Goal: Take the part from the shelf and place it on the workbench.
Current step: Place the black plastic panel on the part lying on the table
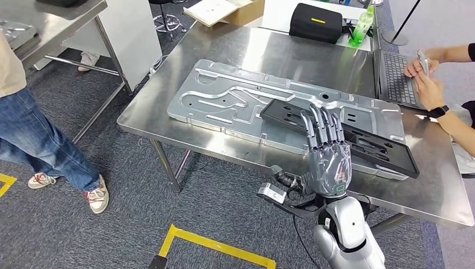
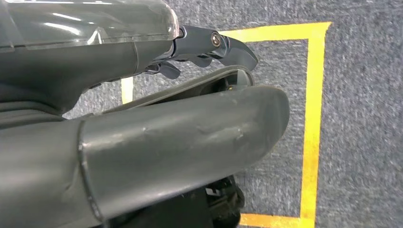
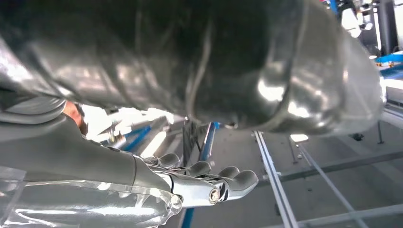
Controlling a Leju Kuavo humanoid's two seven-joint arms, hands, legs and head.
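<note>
Our right hand [image 1: 327, 154] hovers with fingers straight and apart, gripping nothing, above the black part [image 1: 358, 143], which lies flat across a silver panel [image 1: 235, 98] on the steel desk [image 1: 263, 47]. Our left hand [image 2: 142, 118] hangs over taped floor, its fingers seemingly straight, though we cannot tell for certain.

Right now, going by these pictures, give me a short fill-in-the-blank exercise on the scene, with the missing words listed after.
1. The black part lies on the silver ____ plate.
2. The right hand, held over the steel table, has its fingers ____.
3. The bottle at the table's far edge is ____.
4. The tape on the floor is ____.

Missing words: metal; straight; green; yellow
</note>
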